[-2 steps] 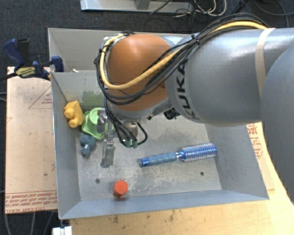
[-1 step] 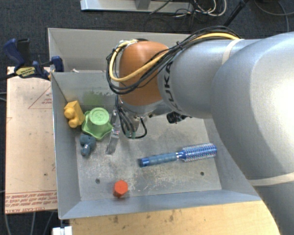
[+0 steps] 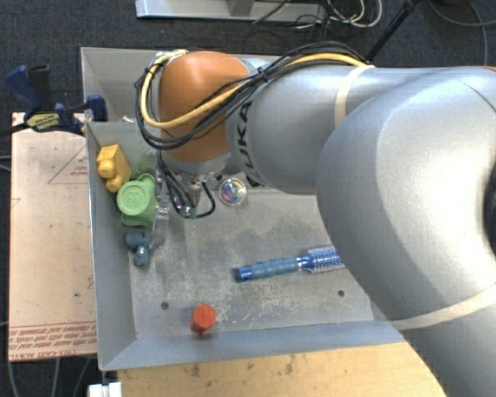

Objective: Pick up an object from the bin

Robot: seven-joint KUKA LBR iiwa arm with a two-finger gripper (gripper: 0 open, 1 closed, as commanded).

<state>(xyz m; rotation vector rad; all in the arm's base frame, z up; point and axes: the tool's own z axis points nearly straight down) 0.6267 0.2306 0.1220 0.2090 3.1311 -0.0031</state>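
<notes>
Claw [image 3: 180,198] sits low over the left part of the bin floor, tucked under the arm's smooth, rounded orange cover [image 3: 194,106], with yellow and black cables looping over it. From my remote seat I see only dark metal parts there, and I cannot tell whether the claw is open or closed, nor whether it grips anything.

Just beside it, toward the view's left, lies one green plastic piece [image 3: 138,198], chunky, with a round face marked by rings. I cannot tell if the claw touches it. On the claw's other side, near it, sits one small shiny ball [image 3: 231,192], glassy or metallic.

Above the green piece, against the bin's left wall, is one yellow blocky plastic piece [image 3: 109,165]. Below the green piece lies one small grey-blue lump [image 3: 138,247], its shape unclear.

Well apart, toward the middle of the floor, lies one blue brush [image 3: 288,265], a slim handle with a bristled head at its right end. Near the front wall sits one small red piece [image 3: 202,318].

That makes six loose things on the scuffed grey metal bin [image 3: 256,222].
</notes>
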